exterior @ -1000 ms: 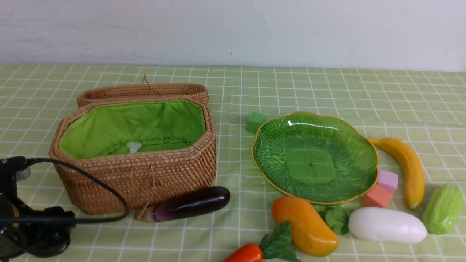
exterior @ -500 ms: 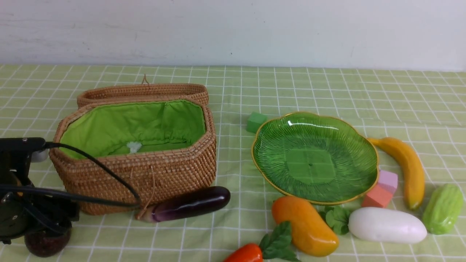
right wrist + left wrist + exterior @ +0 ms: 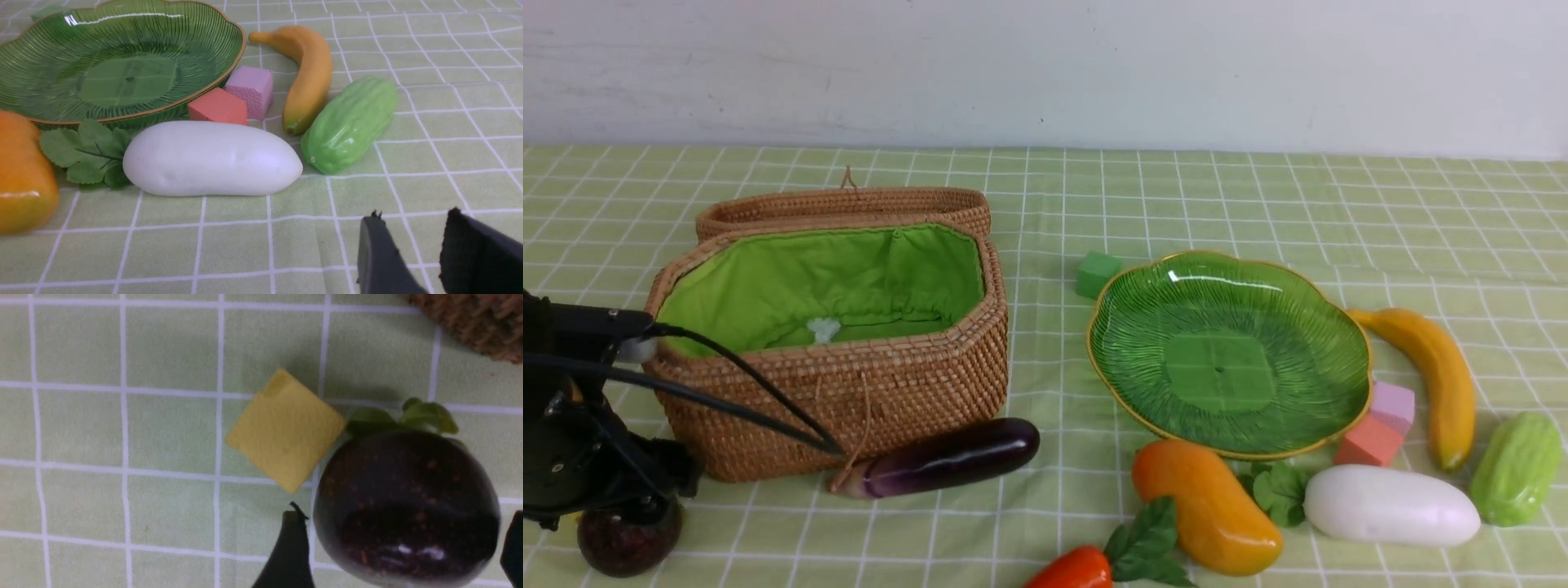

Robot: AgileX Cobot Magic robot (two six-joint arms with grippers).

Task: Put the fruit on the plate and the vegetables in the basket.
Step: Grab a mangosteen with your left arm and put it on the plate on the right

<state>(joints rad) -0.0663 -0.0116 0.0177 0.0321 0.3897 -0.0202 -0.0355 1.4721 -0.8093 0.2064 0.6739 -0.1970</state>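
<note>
Between left hand [image 3: 402,543] fingers: maroon ball [image 3: 406,508]

Checked tablecloth [image 3: 1258,196] carries basket [image 3: 849,408], plate [image 3: 1331,310], toys.

Green cube [image 3: 1097,273], pink cube [image 3: 1392,406], coral cube [image 3: 1368,442], yellow cube [image 3: 285,430].

Left gripper [image 3: 402,543] open around something round; right gripper [image 3: 412,249] (low) slightly parted.
</note>
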